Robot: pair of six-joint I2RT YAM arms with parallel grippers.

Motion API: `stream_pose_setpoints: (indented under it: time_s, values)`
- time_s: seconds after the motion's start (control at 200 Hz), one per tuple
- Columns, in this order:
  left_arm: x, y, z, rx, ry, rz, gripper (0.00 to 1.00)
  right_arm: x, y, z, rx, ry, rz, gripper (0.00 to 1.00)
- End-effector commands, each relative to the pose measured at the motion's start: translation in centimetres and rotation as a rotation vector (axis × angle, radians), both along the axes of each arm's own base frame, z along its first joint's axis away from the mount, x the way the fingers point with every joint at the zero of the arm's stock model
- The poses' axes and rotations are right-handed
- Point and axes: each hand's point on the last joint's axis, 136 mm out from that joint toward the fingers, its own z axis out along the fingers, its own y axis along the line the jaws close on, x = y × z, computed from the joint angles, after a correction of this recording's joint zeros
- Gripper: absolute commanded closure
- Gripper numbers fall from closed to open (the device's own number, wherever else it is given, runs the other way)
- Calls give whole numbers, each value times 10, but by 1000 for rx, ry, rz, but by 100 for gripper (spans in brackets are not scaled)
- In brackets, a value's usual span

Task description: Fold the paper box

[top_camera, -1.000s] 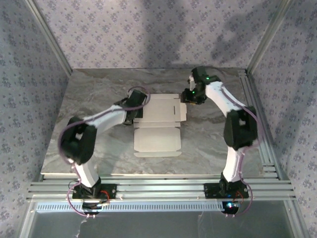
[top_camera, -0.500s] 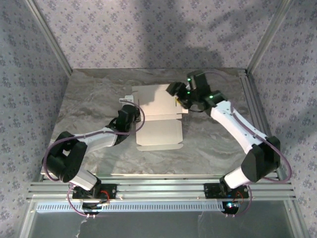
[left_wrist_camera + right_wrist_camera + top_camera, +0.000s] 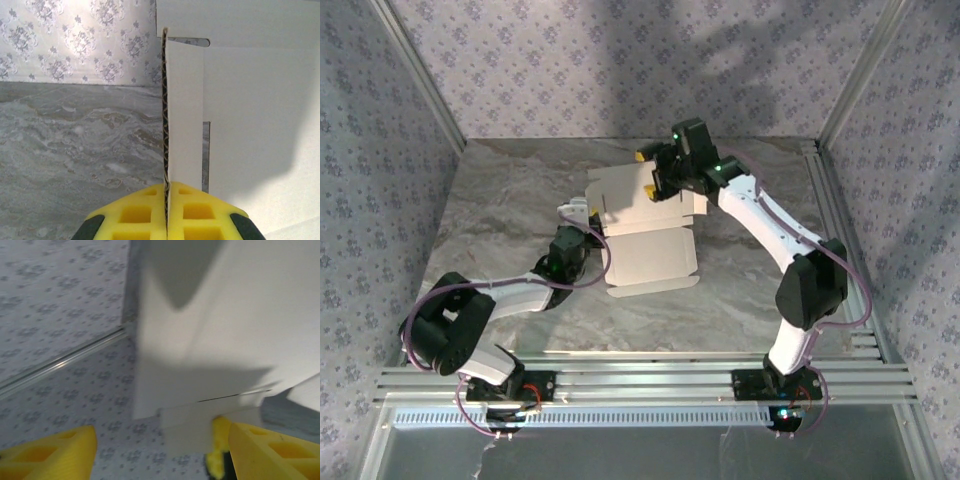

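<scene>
The paper box (image 3: 648, 255) lies unfolded and white on the marble table, its rear panel (image 3: 625, 190) raised off the surface. My left gripper (image 3: 588, 222) is shut on the box's upright left side flap. In the left wrist view that flap's corrugated edge (image 3: 165, 110) runs straight up from the closed yellow fingers (image 3: 200, 212), gripper (image 3: 167, 189). My right gripper (image 3: 646, 172) is open over the middle of the raised panel's back part. In the right wrist view a small tab of the paper box (image 3: 200, 425) stands between the spread jaws of the gripper (image 3: 160, 450), close to the right finger (image 3: 270, 450).
Patterned cloth walls (image 3: 620, 70) enclose the marble table (image 3: 500, 210) on three sides. Aluminium rails (image 3: 650, 380) run along the front edge, with more along the right side (image 3: 835, 220). The left arm lies low and stretched over the near left of the table.
The right arm swung left over the box's back edge while its jaws widened. The rear panel rose off the table. The left arm raised its gripper, still gripping the side flap.
</scene>
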Motion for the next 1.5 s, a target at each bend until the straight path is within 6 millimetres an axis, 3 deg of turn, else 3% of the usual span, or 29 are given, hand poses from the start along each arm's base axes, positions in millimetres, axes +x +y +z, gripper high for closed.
stream_pose_setpoints:
  time_s: [0.0, 0.325, 0.64, 0.805, 0.969, 1.129, 1.324, 1.494]
  values:
    - [1, -5, 21, -14, -82, -23, 100, 6, 5, 5, 31, 23, -12, 28]
    - [0, -6, 25, 11, -97, -30, 100, 17, 3, -16, 51, 87, -21, 33]
    - [-1, -12, 34, 53, -158, -59, 100, 27, -5, -18, 90, 138, -42, 30]
    - [-1, -14, 38, 92, -186, -64, 100, 22, -10, -12, 89, 146, -65, 35]
    - [0, -18, 40, 88, -187, -73, 100, 22, -19, -3, 79, 123, -86, 56]
    - [-1, -19, 39, 90, -182, -81, 100, 22, -22, -9, 76, 111, -87, 80]
    - [-3, -18, 34, 99, -169, -84, 100, 23, -21, -22, 51, 107, -58, 93]
    - [-4, -18, 28, 100, -158, -90, 100, 25, -17, -37, 53, 91, -47, 91]
